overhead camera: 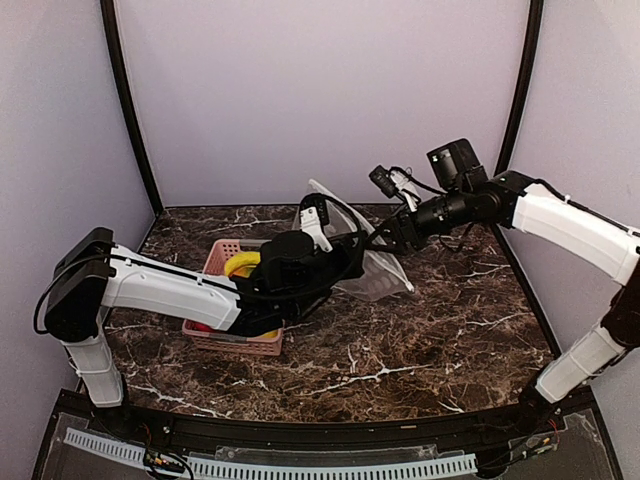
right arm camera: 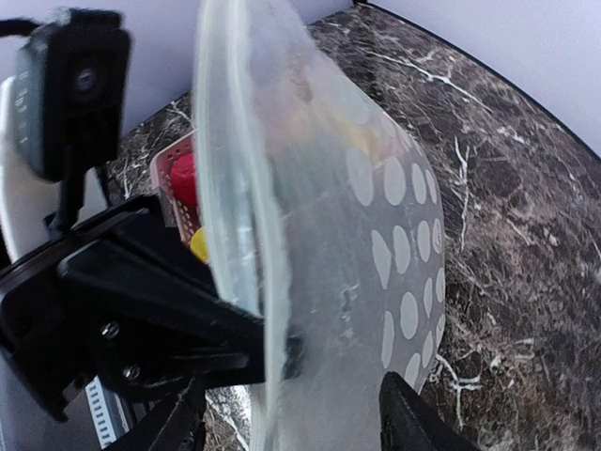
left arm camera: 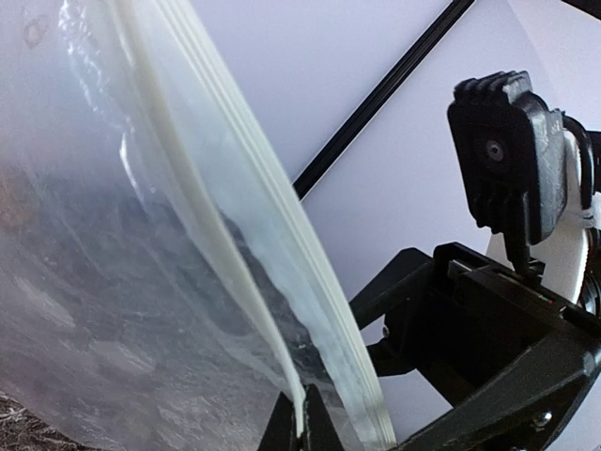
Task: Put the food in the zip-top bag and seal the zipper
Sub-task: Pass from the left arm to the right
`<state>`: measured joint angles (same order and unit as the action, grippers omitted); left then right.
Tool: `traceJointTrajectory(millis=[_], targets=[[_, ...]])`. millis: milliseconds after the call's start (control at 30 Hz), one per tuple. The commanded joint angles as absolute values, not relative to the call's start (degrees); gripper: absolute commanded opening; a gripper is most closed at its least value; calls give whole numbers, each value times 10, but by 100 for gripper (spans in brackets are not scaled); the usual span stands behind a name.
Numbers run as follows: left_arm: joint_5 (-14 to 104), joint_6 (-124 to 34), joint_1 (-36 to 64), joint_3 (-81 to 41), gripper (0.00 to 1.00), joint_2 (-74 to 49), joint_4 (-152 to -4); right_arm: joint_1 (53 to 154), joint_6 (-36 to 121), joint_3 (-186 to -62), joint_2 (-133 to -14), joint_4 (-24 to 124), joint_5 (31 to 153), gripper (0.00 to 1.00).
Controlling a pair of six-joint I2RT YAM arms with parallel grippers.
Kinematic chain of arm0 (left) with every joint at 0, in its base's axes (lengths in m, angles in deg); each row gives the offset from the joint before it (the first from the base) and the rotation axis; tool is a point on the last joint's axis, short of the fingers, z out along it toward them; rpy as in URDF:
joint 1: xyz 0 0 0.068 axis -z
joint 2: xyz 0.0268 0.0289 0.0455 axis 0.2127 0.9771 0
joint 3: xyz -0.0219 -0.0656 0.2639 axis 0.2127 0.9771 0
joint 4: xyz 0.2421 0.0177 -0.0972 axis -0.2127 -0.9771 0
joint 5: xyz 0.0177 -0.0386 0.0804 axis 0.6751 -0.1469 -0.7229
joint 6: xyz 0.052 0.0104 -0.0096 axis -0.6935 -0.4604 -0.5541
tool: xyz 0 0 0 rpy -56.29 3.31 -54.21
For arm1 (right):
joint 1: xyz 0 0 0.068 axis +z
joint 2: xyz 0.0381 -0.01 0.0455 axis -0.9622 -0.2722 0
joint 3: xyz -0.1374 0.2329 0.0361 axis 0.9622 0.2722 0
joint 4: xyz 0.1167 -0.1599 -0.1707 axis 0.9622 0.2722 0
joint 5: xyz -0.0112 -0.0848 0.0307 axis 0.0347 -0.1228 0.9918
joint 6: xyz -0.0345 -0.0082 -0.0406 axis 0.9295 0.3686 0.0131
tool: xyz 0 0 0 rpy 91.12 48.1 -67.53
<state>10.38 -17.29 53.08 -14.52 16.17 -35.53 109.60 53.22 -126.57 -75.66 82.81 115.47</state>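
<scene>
Pinched shut on the zipper (left arm camera: 254,216), the left pincer (left arm camera: 301,425) holds the bag (left arm camera: 94,282) up on edge over the worktop (overhead camera: 420,340). Opposite, the right pincer (right arm camera: 296,427) is spread, one finger either side of the bag. Red and yellow food (right arm camera: 183,178) lies in the basket (overhead camera: 222,252) alongside.

We view the whole table (overhead camera: 420,350) from above and behind, looking down and forward, while both wrist cameras look close-up at the zip-top bag (overhead camera: 385,275), which all views share.

Food (overhead camera: 240,266) in basket (overhead camera: 222,250) on table (overhead camera: 420,350), zip-top bag (overhead camera: 378,275) just right of basket, behind table's middle.
</scene>
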Motion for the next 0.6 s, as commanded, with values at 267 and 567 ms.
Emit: traceJointTrajectory(millis=[267,567], targets=[[115,-170,530,-121,1,147,-331,1108,493,-1315,-799,827,1045,47],[133,-163,530,-118,1,157,-323,1108,515,-1313,-812,816,1002,20]])
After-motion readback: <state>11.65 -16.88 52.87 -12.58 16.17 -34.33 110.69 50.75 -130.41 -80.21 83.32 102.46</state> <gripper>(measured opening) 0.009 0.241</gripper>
